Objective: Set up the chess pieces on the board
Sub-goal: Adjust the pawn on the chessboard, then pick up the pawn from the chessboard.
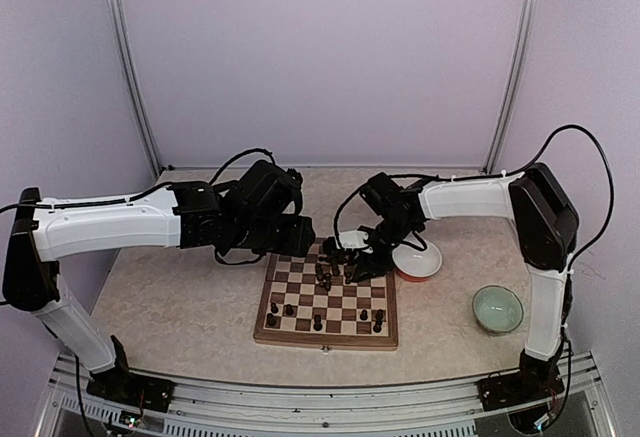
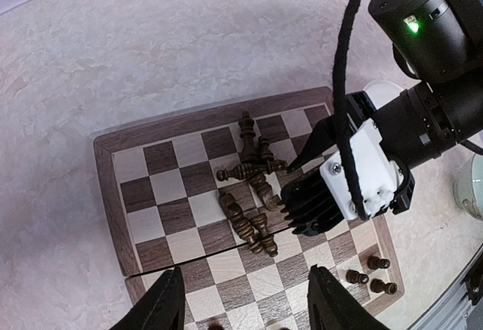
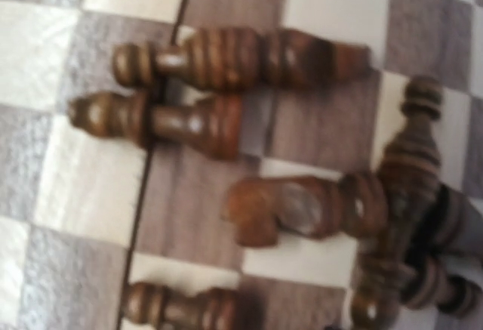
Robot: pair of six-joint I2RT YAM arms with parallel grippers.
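- Board [image 1: 325,341] lies in the lower middle of the top view. A few chess pieces [image 1: 288,309] stand upright on its lower rows, so I judge the setting up as only partly done. A heap [image 1: 325,275] of lying pieces waits on the upper middle squares.
- In the same view the right gripper [image 1: 358,262] hangs low over this heap, probably to pick one piece. The left gripper [image 1: 298,237] is at the upper left edge of the board, apart from the heap, I think to leave room.
- A white bowl [image 1: 420,262] sits just right of the board's upper corner, and a green bowl [image 1: 497,309] sits further to the lower right.
- In the left wrist view the left fingers [image 2: 170,303] at the bottom of the frame stand wide apart with nothing between them. The heap is in the centre and the right gripper reaches it from the right. Its jaws stand partly open.
- The right wrist view is very close and blurred. Lying pieces fill it, with what looks like a knight [image 3: 290,209] in the middle. The gripper's own fingers do not show here.
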